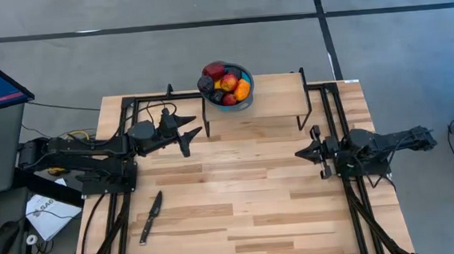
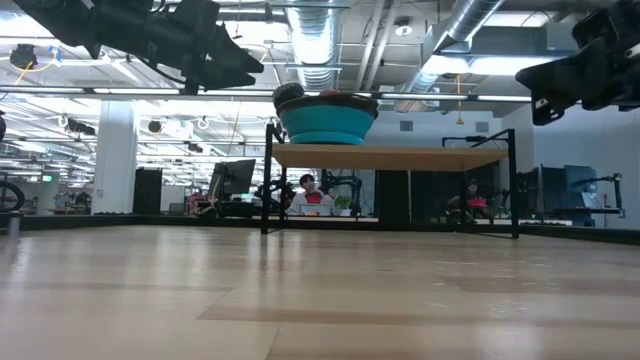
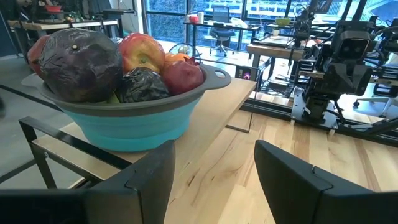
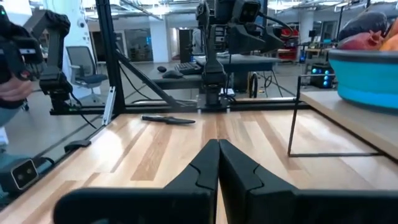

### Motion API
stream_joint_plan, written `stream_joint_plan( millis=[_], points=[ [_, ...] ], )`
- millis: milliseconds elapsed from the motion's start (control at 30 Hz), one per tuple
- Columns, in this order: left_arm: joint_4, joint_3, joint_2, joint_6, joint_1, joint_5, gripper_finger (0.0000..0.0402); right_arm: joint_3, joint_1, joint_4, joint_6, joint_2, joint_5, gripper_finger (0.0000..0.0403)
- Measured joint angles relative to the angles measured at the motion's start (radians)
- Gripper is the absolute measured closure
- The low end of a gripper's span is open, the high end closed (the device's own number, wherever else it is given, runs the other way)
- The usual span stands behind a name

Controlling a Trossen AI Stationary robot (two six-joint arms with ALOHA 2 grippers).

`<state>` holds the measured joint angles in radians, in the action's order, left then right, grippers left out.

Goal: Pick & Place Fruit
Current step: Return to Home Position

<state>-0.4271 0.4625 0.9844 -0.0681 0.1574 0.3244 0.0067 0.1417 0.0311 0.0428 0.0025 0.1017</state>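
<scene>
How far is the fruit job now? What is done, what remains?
Done: the fruit is piled in the blue bowl on the shelf; no piece shows on the table. In hand: nothing; the left gripper is open, the right gripper shut, both empty. Left: probably only returning home.

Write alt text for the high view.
A blue strainer bowl heaped with fruit stands on a shelf at the far edge of the wooden table. The left gripper, open, is beside the shelf's left end; the right gripper, shut, waits on the right. A dark knife lies front left.
</scene>
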Motion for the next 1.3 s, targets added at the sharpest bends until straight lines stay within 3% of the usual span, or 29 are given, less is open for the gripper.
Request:
stream_joint_plan(
  millis=[233, 333, 533, 633, 867, 1100, 1300],
  points=[
    [0.005, 0.000, -0.021, 0.013, 0.000, -0.052, 0.0207, 0.000, 0.000, 0.000, 0.018, 0.000, 0.000, 0.0400],
    [0.042, 0.000, -0.085, 0.039, 0.000, -0.088, 0.0257, 0.000, 0.000, 0.000, 0.018, 0.000, 0.000, 0.0400],
    [0.276, 0.000, -0.321, 0.068, 0.003, -0.124, 0.0388, -0.001, 0.000, 0.000, 0.018, 0.000, 0.000, 0.0400],
    [0.339, -0.015, -0.446, 0.073, 0.000, -0.172, 0.0391, -0.001, 0.000, 0.000, 0.018, 0.000, 0.000, 0.0400],
    [0.342, -0.180, -0.732, 0.059, -0.022, -0.355, 0.0400, -0.001, 0.000, 0.000, 0.018, 0.000, 0.000, 0.0400],
    [0.337, -0.310, -0.936, 0.062, -0.024, -0.377, 0.0399, -0.002, 0.000, 0.000, 0.018, 0.000, 0.000, 0.0400],
    [0.314, -0.400, -0.983, 0.064, -0.024, -0.377, 0.0400, -0.002, 0.000, 0.000, 0.018, 0.000, 0.000, 0.0400]
  ],
)
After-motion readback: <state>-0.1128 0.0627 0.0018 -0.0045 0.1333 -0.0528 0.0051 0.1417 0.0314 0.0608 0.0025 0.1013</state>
